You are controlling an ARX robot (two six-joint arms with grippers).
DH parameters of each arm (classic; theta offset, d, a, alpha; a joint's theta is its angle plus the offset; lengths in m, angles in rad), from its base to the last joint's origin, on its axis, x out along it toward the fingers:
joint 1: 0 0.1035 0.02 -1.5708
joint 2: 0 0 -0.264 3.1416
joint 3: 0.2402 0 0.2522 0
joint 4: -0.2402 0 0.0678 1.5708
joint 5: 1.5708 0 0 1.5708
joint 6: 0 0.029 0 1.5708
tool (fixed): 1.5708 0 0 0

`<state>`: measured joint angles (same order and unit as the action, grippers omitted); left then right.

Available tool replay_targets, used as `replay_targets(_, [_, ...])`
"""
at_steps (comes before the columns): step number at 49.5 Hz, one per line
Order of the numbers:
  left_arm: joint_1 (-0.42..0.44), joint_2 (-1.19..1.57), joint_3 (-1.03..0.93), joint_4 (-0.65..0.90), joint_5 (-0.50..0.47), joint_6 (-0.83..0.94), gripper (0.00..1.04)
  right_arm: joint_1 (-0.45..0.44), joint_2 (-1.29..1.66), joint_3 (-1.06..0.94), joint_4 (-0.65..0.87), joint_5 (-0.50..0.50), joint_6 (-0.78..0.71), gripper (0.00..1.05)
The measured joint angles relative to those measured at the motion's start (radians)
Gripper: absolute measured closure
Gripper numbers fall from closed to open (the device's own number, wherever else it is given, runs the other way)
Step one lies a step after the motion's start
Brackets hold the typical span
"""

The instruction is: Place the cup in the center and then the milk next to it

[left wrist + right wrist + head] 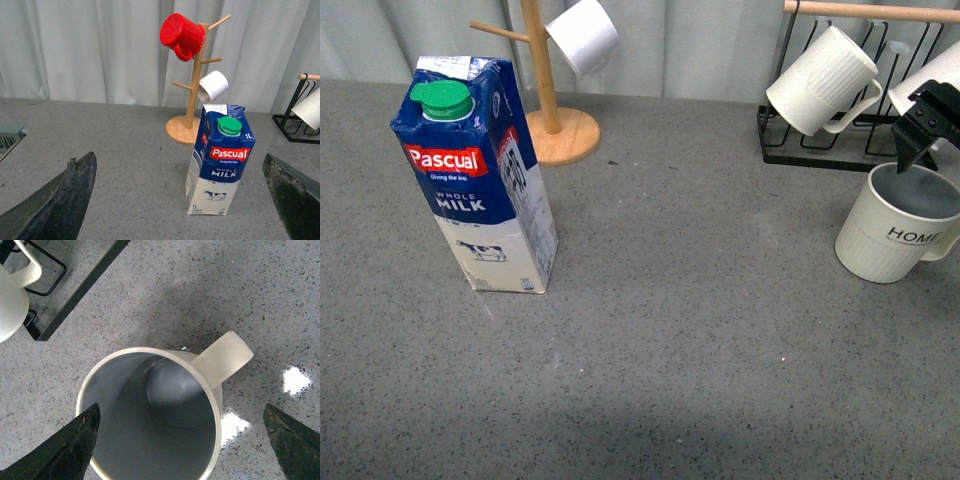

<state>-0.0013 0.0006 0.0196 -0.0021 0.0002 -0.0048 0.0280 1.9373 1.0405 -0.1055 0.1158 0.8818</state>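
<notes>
Right claw [181,407]: spread wide above the cup [150,405], one finger over its mouth, the other outside it, pinching nothing.
Left claw [180,156]: spread, empty, facing the milk [220,165].
Cup: standing far right in the front view, near the black rack [790,150]; grey inside visible to the bottom.
Milk: upright on the left, green cap [442,98] on.
Surface: grey speckled table [700,330], pale curtain [75,50] behind.
Left wrist only: red mug [182,35] atop the wooden mug tree [181,132].

Downward-pointing right gripper [181,407] — fingers [75,445] apart, left gripper [178,156] level — fingers [65,200] spread wide
</notes>
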Motion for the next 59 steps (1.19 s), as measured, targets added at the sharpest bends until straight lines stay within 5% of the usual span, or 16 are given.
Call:
replay_targets(4, [0.0,0.0,0.0,0.0,0.0,0.0,0.06,-0.004,0.011,0.009,-0.002,-0.006,0.005,0.11])
replay_targets(31, [0.0,0.0,0.0,0.0,0.0,0.0,0.06,-0.002,0.022,0.029,-0.018,-0.035,0.014,1.04])
replay_targets(59, [0.0,0.0,0.0,0.0,0.0,0.0,0.06,0.188,0.07,0.22,-0.1,-0.109,-0.018,1.03])
